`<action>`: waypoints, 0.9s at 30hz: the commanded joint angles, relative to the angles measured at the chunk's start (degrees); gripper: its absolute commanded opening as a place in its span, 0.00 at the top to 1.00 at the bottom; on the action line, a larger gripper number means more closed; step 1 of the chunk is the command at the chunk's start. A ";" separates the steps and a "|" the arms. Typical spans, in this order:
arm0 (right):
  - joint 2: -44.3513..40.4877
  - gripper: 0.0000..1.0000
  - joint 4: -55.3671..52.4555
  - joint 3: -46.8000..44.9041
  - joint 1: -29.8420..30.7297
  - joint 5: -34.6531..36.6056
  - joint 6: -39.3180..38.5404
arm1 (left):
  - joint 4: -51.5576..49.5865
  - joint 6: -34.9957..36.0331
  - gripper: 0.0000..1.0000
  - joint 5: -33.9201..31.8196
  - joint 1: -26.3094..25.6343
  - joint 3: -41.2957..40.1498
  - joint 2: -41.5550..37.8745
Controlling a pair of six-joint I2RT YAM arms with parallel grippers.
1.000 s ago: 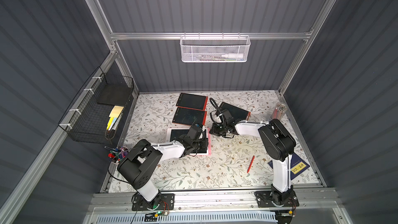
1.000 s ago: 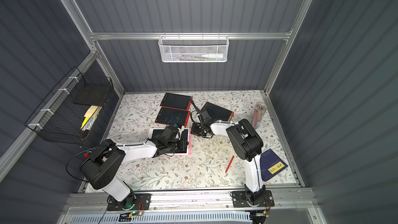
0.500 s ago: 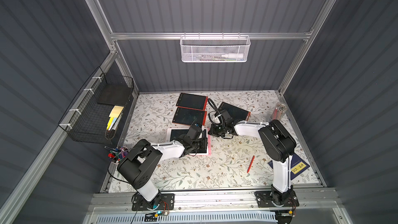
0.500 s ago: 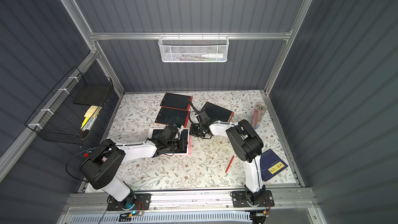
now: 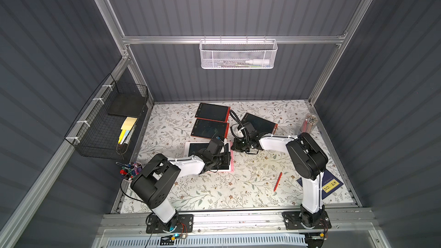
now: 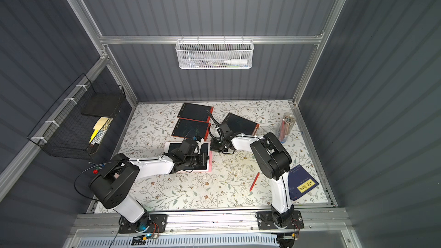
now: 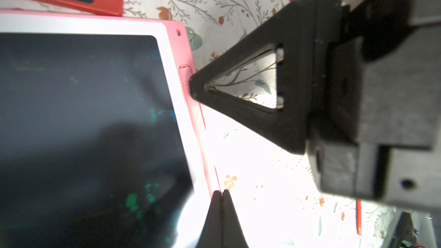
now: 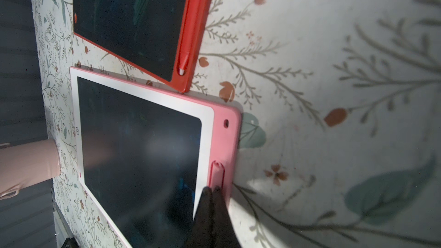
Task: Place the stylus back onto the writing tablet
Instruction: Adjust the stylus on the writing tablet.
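Right wrist view: the pink stylus point(image 8: 216, 171) lies in the side slot of the writing tablet point(image 8: 138, 151). Its long axis runs along the tablet's pink edge strip, with the rounded end showing. Here the right gripper point(image 8: 212, 190) has its jaws pressed together and holds nothing. The joined tips rest on the stylus just behind that end, which looks like a pushing pose, not a grasp. Left wrist view puts the left gripper point(image 7: 222, 193), also closed and empty, at the same edge farther along; contact there is unclear. The right arm is nearer, with the stylus directly under its tips, so the coming move is likely a press down into the slot. How much of the shaft is seated is hidden. A loose red pen point(image 5: 277, 181) lies well apart on the table point(image 5: 214, 187). Against the top views a second ago, the right gripper has edged slightly toward the tablet, and the left arm reads unchanged.
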 commanded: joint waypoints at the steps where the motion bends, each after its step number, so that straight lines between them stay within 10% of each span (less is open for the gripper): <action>1: 0.50 1.00 -1.74 0.72 0.53 0.92 -0.82 | 3.48 -1.30 1.00 2.77 0.37 -0.98 1.20; 27: 0.81 1.00 0.98 -0.02 0.63 -1.69 -0.32 | 6.56 -2.34 1.00 2.79 0.19 -2.38 4.94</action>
